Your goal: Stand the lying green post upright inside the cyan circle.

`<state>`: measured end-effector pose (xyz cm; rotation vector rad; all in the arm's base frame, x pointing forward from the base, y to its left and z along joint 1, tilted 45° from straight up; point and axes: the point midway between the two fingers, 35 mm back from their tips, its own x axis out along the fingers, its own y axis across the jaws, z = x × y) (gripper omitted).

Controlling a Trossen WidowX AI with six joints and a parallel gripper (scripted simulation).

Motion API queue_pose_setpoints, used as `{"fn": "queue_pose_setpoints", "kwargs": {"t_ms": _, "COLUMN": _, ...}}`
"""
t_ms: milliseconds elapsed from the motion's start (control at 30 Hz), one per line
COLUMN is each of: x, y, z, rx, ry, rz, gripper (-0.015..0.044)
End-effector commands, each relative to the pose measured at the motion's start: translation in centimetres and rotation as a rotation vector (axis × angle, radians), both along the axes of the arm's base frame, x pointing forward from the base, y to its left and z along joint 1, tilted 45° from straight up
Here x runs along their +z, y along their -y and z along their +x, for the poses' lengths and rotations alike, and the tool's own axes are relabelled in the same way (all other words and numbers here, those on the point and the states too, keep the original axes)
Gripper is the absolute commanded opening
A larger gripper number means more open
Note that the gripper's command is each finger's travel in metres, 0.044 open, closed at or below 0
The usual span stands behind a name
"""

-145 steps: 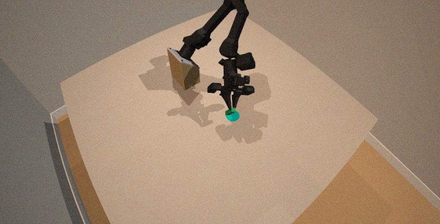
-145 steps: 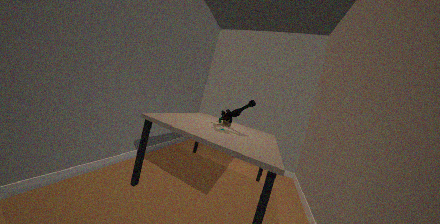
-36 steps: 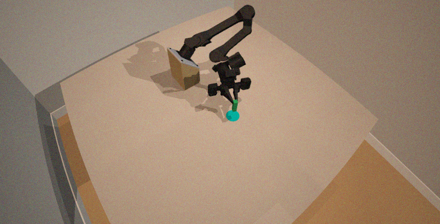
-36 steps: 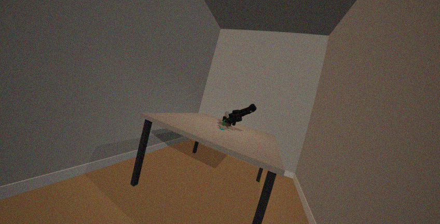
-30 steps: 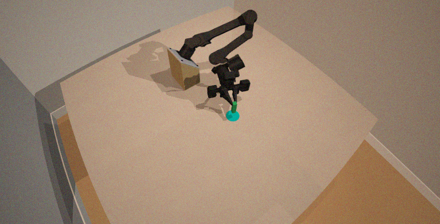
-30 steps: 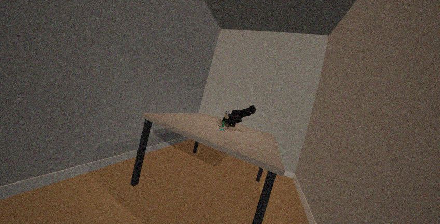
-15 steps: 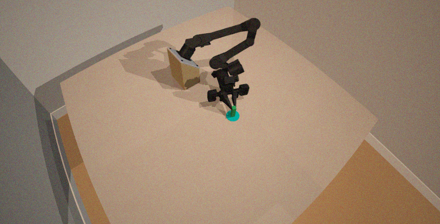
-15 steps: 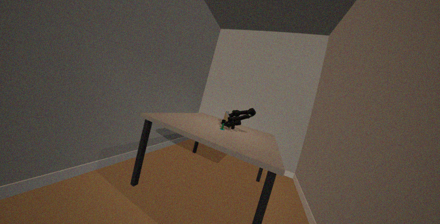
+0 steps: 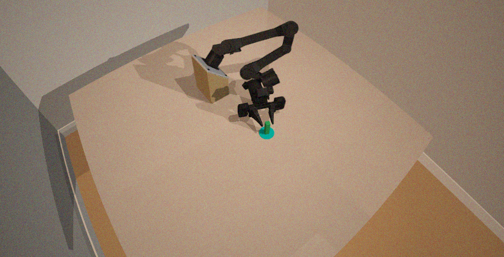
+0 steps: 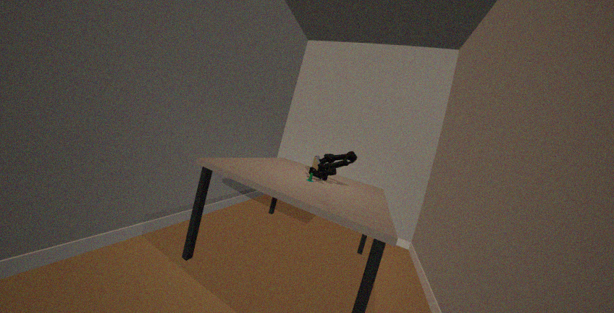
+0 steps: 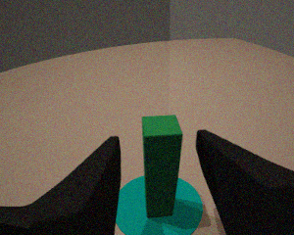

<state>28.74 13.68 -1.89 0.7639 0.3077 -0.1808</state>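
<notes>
One green post [image 11: 162, 164] stands upright inside the cyan circle [image 11: 161, 211] on the table [image 9: 212, 169]; we see our gripper [image 9: 265, 120] released, its fingers apart on both sides, touching nothing.

Pretty bare room: grey wall [image 10: 129, 94] at 9 o'clock, lighter one at 12, beige wall at 3. Orange-brown floor [image 10: 266, 266] with pale skirting. Tan table [image 10: 275, 180] on dark legs, shadow under it.

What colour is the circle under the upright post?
Cyan, a flat teal-blue disc beneath the green post; the wrist view shows it best.
</notes>
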Motion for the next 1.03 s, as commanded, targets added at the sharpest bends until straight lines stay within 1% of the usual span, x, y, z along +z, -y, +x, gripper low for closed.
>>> {"fn": "queue_pose_setpoints", "kwargs": {"t_ms": 0, "x": 0.0, "y": 0.0, "z": 0.0, "rx": -0.005, "ry": 0.003, "rz": 0.003, "gripper": 0.0285}}
{"fn": "queue_pose_setpoints", "kwargs": {"t_ms": 133, "x": 0.0, "y": 0.0, "z": 0.0, "rx": -0.005, "ry": 0.003, "rz": 0.003, "gripper": 0.0390}}
{"fn": "queue_pose_setpoints", "kwargs": {"t_ms": 167, "x": 0.0, "y": 0.0, "z": 0.0, "rx": -0.005, "ry": 0.003, "rz": 0.003, "gripper": 0.0400}}
{"fn": "queue_pose_setpoints", "kwargs": {"t_ms": 867, "x": 6.1, "y": 5.9, "z": 1.0, "rx": -0.011, "ry": 0.012, "rz": 0.008, "gripper": 0.0400}}
{"fn": "queue_pose_setpoints", "kwargs": {"t_ms": 1000, "x": 6.3, "y": 6.3, "z": 1.0, "rx": -0.008, "ry": 0.007, "rz": 0.002, "gripper": 0.0400}}
